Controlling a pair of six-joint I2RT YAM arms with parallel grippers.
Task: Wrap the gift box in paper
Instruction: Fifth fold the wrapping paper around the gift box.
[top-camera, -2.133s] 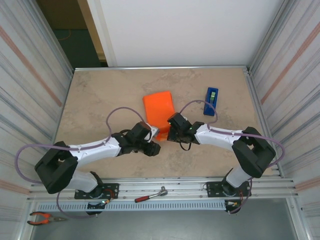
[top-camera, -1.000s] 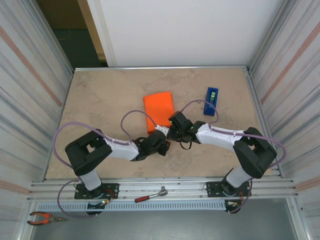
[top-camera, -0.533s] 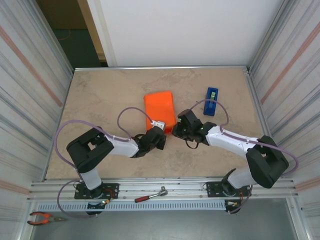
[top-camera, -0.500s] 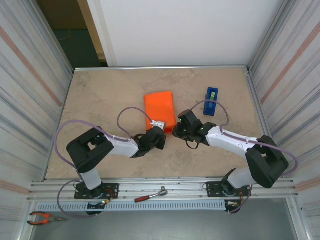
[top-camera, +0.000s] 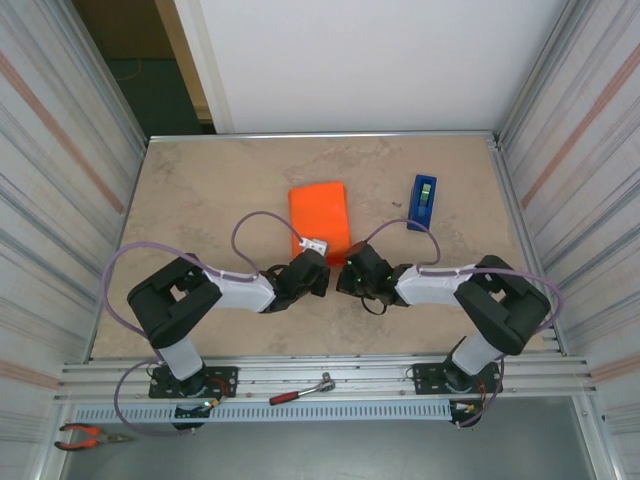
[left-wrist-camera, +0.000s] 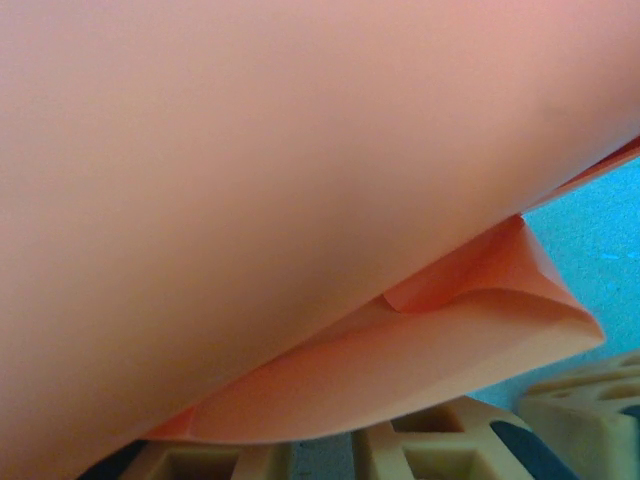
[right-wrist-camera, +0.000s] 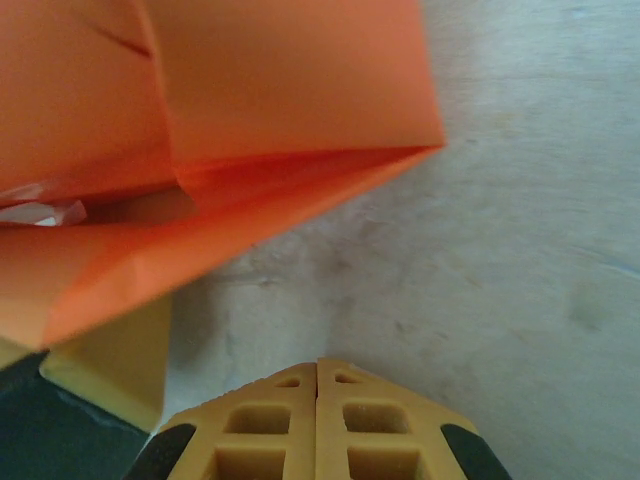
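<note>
Two grippers crowd the near end of the paper (top-camera: 319, 212), an orange parcel near table (top-camera: 200, 200) centre; left gripper (top-camera: 314, 258) sits at its 6 o'clock edge, loose flap (left-wrist-camera: 480, 300) right over its fingers (left-wrist-camera: 430, 452), can't tell if it's pinching; right gripper (right-wrist-camera: 317, 392) is clenched on nothing at 5 o'clock, just off the paper; blue tape dispenser (top-camera: 424, 202) lies well apart at 3 o'clock.

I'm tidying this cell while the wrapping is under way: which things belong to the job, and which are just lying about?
Job: orange paper parcel; blue tape dispenser, probably for sealing it.
Lying about: red-handled ratchet on the front rail; pliers at the near left corner.
</note>
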